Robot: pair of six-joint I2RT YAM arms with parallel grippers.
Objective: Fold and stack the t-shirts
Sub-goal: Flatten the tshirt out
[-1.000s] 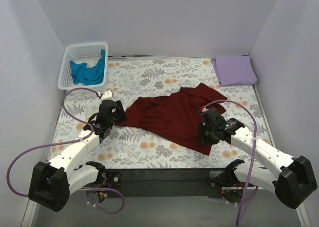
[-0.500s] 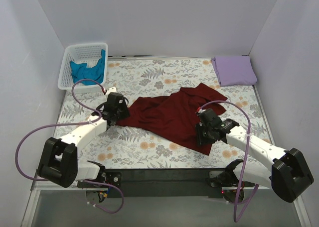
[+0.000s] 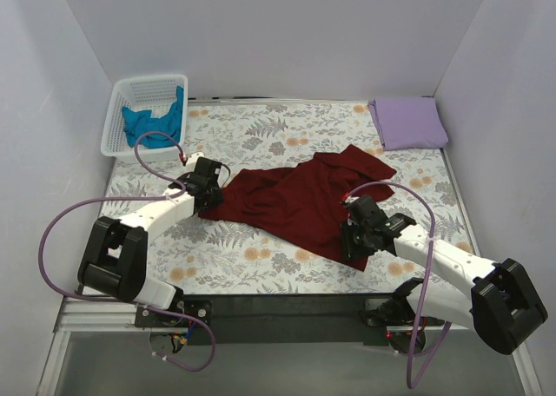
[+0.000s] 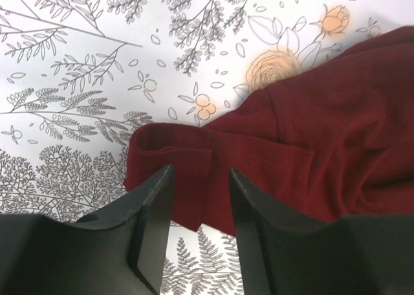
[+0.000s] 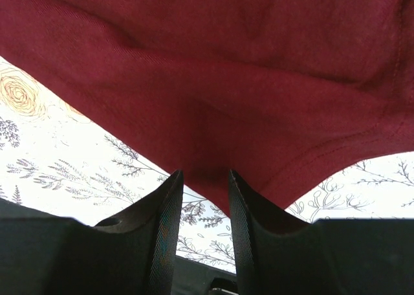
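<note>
The dark maroon t-shirt (image 3: 300, 201) lies crumpled and spread across the middle of the floral cloth. My left gripper (image 3: 210, 201) is open at its left corner. In the left wrist view the jaws (image 4: 200, 201) straddle the folded edge of the maroon fabric (image 4: 310, 127). My right gripper (image 3: 354, 242) is open at the shirt's near corner. In the right wrist view the hem corner of the shirt (image 5: 226, 68) reaches down between the jaws (image 5: 204, 195). The lavender t-shirt (image 3: 408, 122) lies folded at the back right. The teal t-shirt (image 3: 152, 125) is bunched in the basket.
The white lattice basket (image 3: 117, 122) stands at the back left corner. The floral-print cloth (image 3: 252, 127) covers the table. Grey walls close in the back and both sides. The table's dark front edge (image 3: 287, 305) runs just on the near side of the right gripper.
My left gripper has moved down at the shirt's left corner. My right gripper has moved down slightly at the shirt's near corner. The shirts have not moved.
</note>
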